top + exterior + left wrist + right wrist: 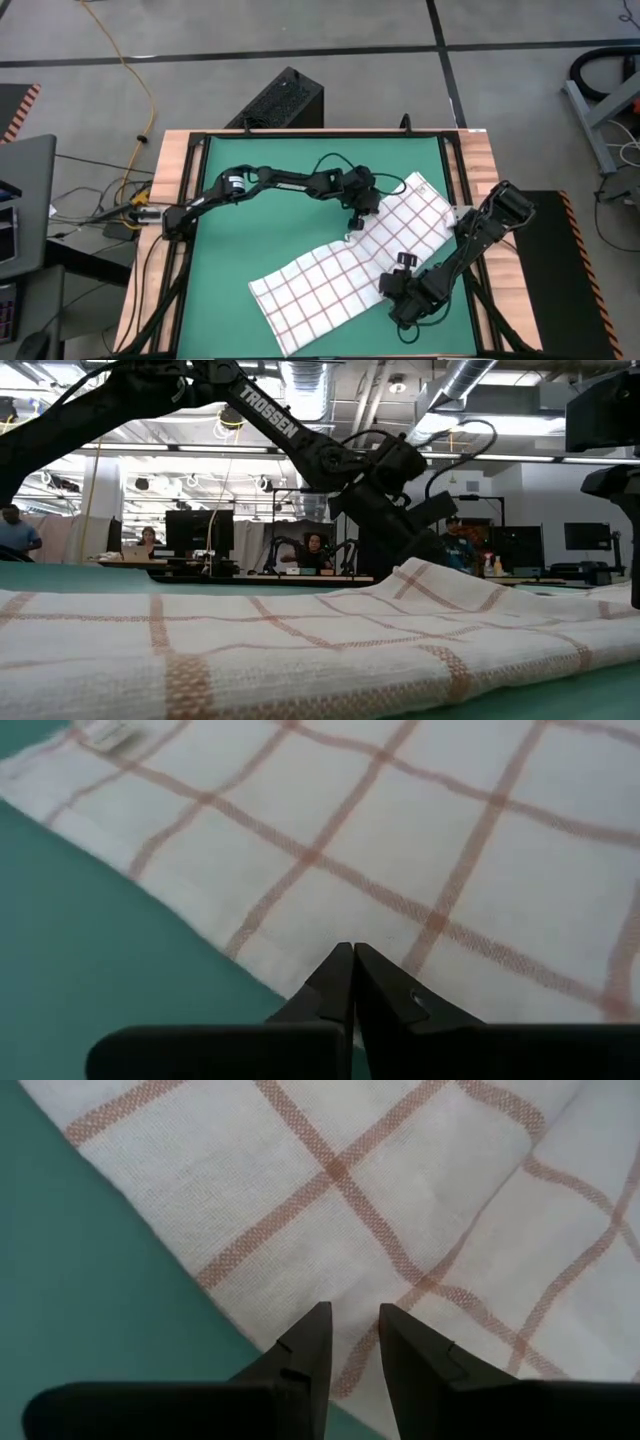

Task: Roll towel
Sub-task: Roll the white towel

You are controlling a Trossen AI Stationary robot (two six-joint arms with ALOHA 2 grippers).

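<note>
The towel (340, 270), white with a red-brown grid, lies spread flat and slantwise on the green mat (260, 250), running from the far right to the near middle. In the low view it fills the foreground (300, 650), with a low hump on the right. My left gripper (355, 222) is shut, its tips (352, 952) just inside the towel's far long edge (240, 945). My right gripper (392, 292) stands at the towel's near long edge. Its fingers (352, 1315) are a narrow gap apart, with nothing between them. My left gripper points its shut tips slanting down at the towel just inside its far long edge (300, 970). I cannot tell whether they touch the cloth. The cloth lies flat there.
Black rails (190, 200) frame the mat on the wooden table (480, 160). A black cable (330, 160) loops over the mat by the left arm. Bare mat lies left of the towel. Beyond the table, people sit at desks (310, 550).
</note>
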